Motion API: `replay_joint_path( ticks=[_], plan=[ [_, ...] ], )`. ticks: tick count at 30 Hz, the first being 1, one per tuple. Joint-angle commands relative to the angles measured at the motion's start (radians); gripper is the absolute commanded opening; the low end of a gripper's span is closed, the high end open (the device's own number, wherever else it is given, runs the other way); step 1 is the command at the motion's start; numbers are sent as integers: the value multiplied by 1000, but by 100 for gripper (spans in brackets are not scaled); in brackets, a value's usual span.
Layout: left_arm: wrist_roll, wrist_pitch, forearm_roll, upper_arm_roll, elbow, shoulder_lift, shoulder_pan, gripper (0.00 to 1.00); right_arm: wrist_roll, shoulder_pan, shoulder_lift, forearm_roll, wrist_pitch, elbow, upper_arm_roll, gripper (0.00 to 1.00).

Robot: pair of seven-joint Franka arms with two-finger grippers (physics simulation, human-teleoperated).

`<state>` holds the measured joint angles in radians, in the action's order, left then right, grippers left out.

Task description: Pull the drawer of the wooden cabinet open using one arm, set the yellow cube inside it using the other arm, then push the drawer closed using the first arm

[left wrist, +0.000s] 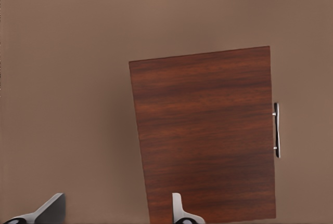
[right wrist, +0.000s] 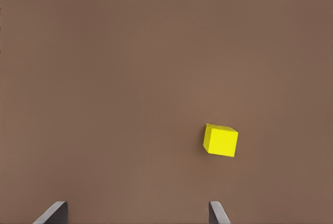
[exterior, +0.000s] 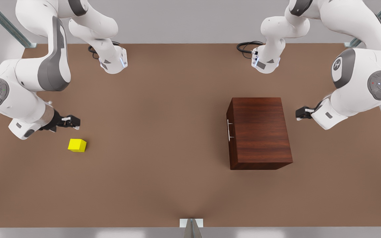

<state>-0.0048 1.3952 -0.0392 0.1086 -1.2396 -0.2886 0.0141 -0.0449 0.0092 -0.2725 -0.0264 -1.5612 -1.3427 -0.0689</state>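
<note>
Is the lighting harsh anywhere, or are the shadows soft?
Front view: even, soft light; the wooden cabinet and yellow cube cast only faint shadows on the table. Left wrist view: a dim shadow beside the cabinet, no glare. Right wrist view: a slight shadow under the cube.

You get even, soft, diffuse light over the whole worktop (exterior: 164, 132), with no glare and no hot spots. Shadows are faint: a thin dark rim hugs the base of the wooden cabinet (exterior: 260, 132), and a slight smudge sits beneath the yellow cube (exterior: 77, 145). The front view looks a little smoothed, with softened edges on the arms. In both wrist views the surface texture appears blurred, and the wood grain looks smeared.
</note>
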Motion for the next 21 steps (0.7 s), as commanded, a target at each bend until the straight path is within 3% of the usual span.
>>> replay_joint_path(
  ticks=[1,4,6,11,14,17,21],
  plan=[
    [35,107,-11,0,-6,2,1,100,-32,0,1,0,-68,0,0,100],
    [-69,56,-19,2,5,-29,113,100,-30,0,1,0,-68,0,0,100],
    [-322,19,-37,2,2,-67,274,100,-30,-2,1,0,-69,2,0,100],
    [-823,117,-143,2,3,-207,547,100,-30,0,1,0,-68,0,1,100],
    [-939,243,-229,2,3,-271,609,100,-21,-6,-11,-1,-85,-3,3,100],
    [-939,280,-349,2,5,-343,649,87,-15,-55,-36,0,-229,-116,3,100],
    [-929,271,-453,-3,-4,-386,650,78,6,-113,-234,0,-385,-130,1,100]
  ],
)
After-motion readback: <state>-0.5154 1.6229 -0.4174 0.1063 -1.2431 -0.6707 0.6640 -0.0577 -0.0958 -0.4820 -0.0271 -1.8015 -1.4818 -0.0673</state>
